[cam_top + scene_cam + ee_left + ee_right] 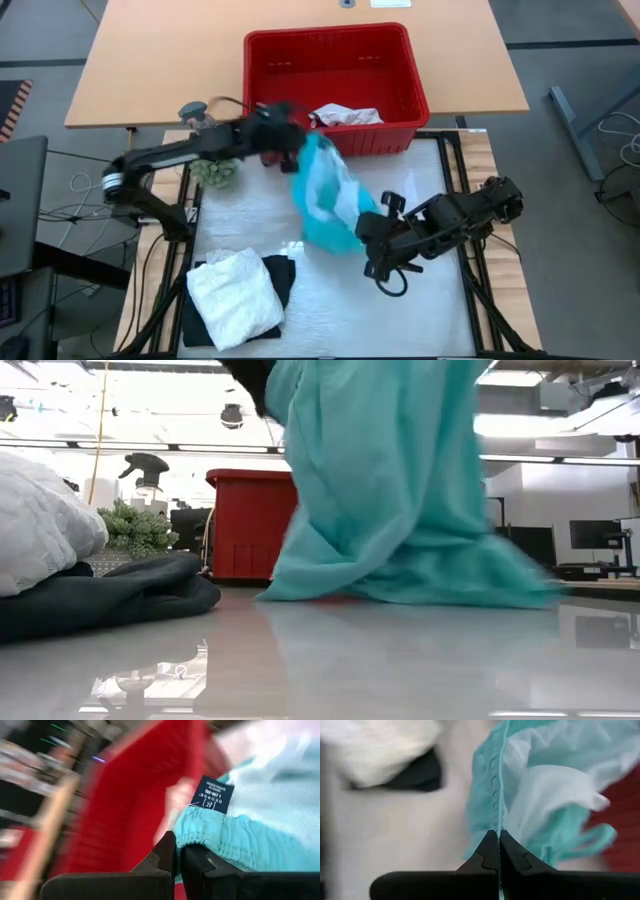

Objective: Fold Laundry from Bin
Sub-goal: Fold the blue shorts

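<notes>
On the counter's near-left part lies a folded white lacy cloth, resting on top of a flat black cloth garment. Just beyond them a small green plant and a spray bottle stand at the left edge. The left hand is at the near rim of the red slotted plastic bin, fingers clamped together on the elastic hem of the soft teal cloth garment. That garment hangs from this grip, its lower folds reaching the counter in front of the bin. A white crumpled cloth lies inside the bin. To the right, the right hand is pinched shut on the teal garment's seamed edge.
</notes>
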